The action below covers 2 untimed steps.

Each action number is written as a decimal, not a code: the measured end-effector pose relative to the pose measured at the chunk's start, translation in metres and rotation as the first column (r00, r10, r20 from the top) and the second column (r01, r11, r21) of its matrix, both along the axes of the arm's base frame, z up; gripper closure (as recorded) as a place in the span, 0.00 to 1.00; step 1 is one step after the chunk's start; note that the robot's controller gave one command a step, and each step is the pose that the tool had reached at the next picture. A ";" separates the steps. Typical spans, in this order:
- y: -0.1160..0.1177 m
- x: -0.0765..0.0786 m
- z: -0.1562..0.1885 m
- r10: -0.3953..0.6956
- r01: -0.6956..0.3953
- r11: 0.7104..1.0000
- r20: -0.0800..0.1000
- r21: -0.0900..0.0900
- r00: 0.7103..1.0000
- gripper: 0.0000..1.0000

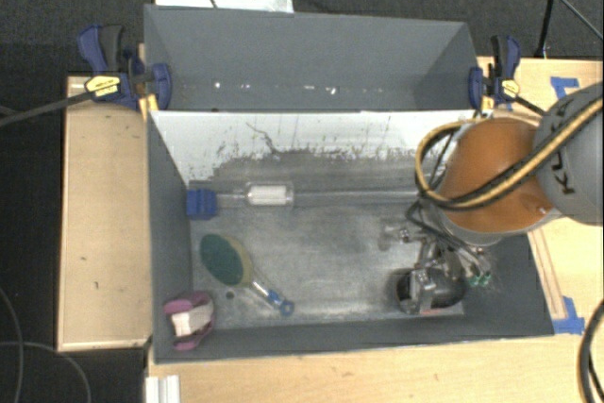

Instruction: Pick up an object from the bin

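Observation:
My gripper (430,286) hangs low over the bin's front right corner, close to the floor, below the orange wrist cover. A dark shape sits right at its tip, and I cannot make out whether it belongs to the gripper or is a loose thing. The nearest loose thing is a dish brush (226,260) with a round dark green head and a thin handle ending in a blue tip. It lies well to the left of the gripper on the bin floor.
A clear tube with a blue cap (247,197) lies along the back left of the floor. A pink and white object (190,317) sits in the front left corner. The arm and its cables cover the bin's right side.

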<state>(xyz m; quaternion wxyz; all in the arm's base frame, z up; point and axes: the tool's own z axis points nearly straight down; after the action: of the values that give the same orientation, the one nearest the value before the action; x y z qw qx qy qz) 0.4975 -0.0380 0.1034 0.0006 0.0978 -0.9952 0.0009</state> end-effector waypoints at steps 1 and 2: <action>-0.065 -0.007 -0.032 0.109 -0.109 0.994 0.004 0.000 0.994 0.00; -0.061 -0.007 -0.031 0.110 -0.110 0.994 0.004 0.003 0.994 1.00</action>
<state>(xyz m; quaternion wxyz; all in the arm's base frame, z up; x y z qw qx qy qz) 0.4908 -0.0994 0.0724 -0.0017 0.1523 -0.9883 -0.0004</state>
